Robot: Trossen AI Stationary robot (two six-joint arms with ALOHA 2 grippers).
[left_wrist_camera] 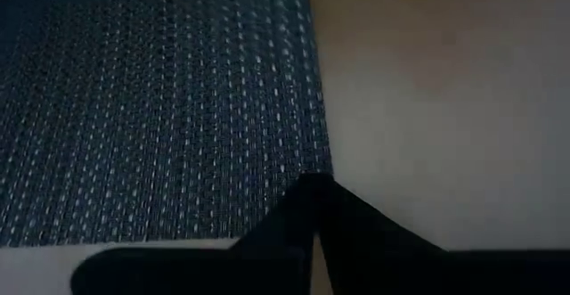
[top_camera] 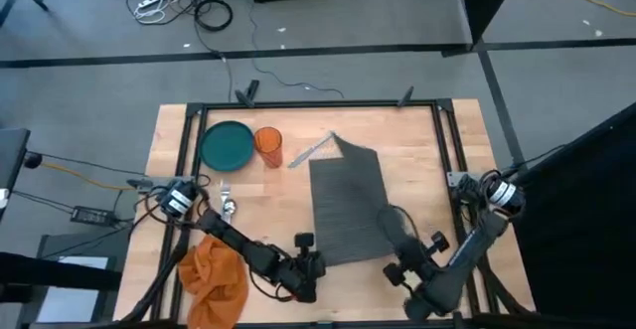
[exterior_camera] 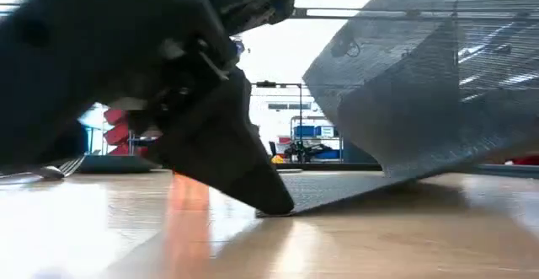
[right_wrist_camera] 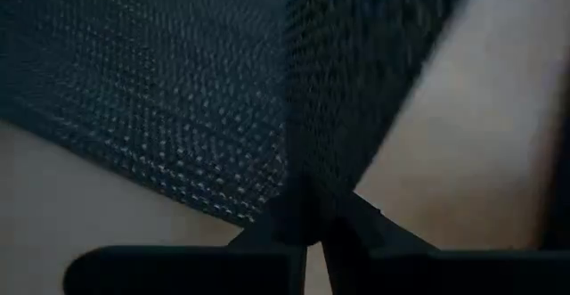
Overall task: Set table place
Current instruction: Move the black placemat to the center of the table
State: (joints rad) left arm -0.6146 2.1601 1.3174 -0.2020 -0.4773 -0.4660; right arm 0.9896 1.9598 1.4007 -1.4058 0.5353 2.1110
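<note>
The dark grey ribbed placemat [top_camera: 347, 205] lies in the middle of the wooden table [top_camera: 417, 160]. Its near right and far right parts are raised and curled [exterior_camera: 421, 85]; the rest rests flat. My left gripper [top_camera: 314, 265] is shut at the mat's near left corner, low on the table. My right gripper [top_camera: 399, 238] is shut on the mat's near right corner. A teal plate [top_camera: 228, 145], an orange cup [top_camera: 268, 145] and cutlery [top_camera: 312, 150] stand at the far left. My left gripper has the mat's near left corner [left_wrist_camera: 317, 168] at the free ends of its shut fingers [exterior_camera: 268, 196]. The fingers slant down from the table's near left. That corner stays down on the tabletop. My right gripper pinches the mat's near right corner [right_wrist_camera: 307, 175] between its two fingers, coming from the table's near side. The corner is lifted off the table, and the mat bends up in a curve toward it.
A fork [top_camera: 227, 206] lies left of the mat. An orange cloth napkin [top_camera: 214, 279] sits crumpled at the near left edge. A black metal frame [top_camera: 318, 105] borders the table. Bare wood shows to the right of the mat.
</note>
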